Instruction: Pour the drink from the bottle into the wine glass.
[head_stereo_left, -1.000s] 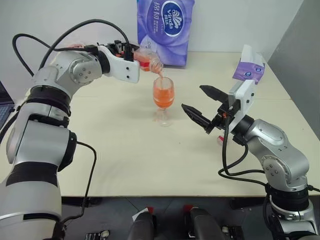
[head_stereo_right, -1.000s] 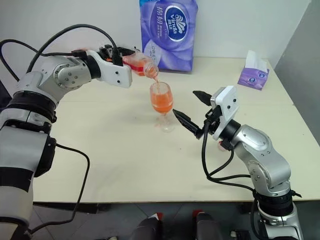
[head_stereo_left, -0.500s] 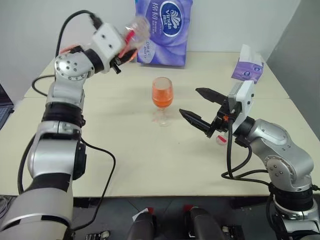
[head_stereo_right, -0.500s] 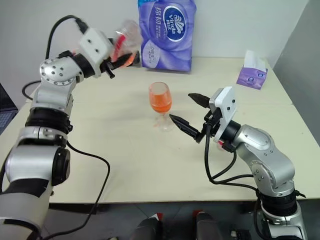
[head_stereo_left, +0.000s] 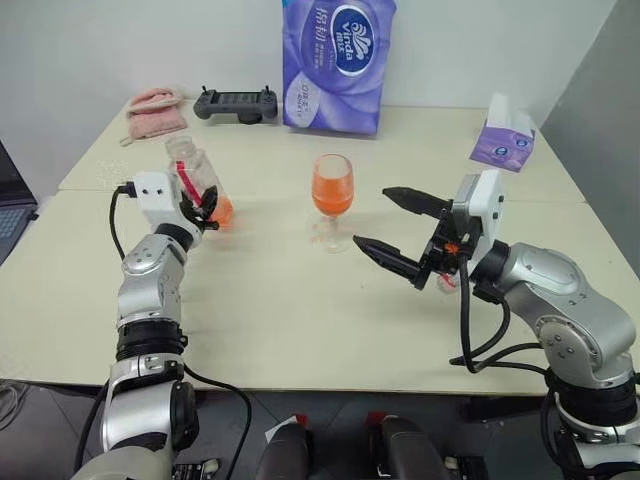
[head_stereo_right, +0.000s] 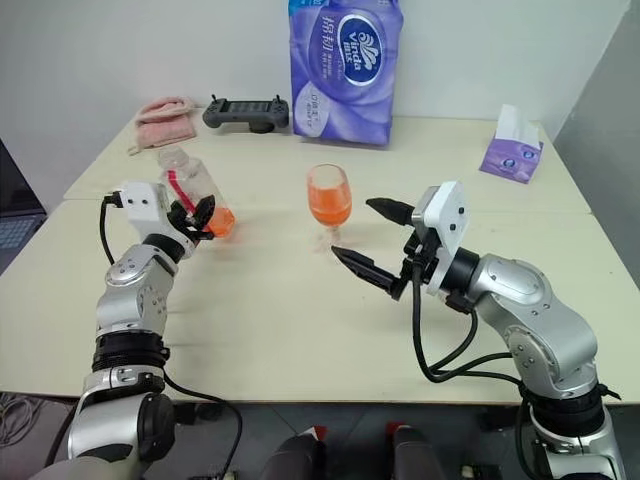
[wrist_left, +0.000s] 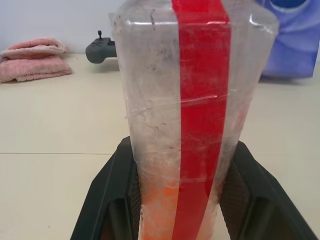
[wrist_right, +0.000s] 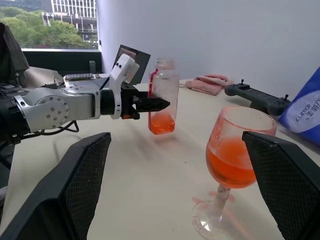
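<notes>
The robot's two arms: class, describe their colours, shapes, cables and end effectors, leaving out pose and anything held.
Both arms are rounded silver-grey segments joined by black bands, with a loose black cable looping along each. Each wrist carries a white boxy block. The left end effector and right end effector each have two black tapered fingers with finely textured inner pads.

The drink (head_stereo_left: 331, 194) in the clear glass (head_stereo_left: 332, 203) is orange-red. The clear bottle (head_stereo_left: 197, 186) has a red strip. Purple-and-white pack (head_stereo_left: 338, 62), purple tissue box (head_stereo_left: 502, 146), pink cloth (head_stereo_left: 155, 112), cream bench (head_stereo_left: 300, 300).
</notes>
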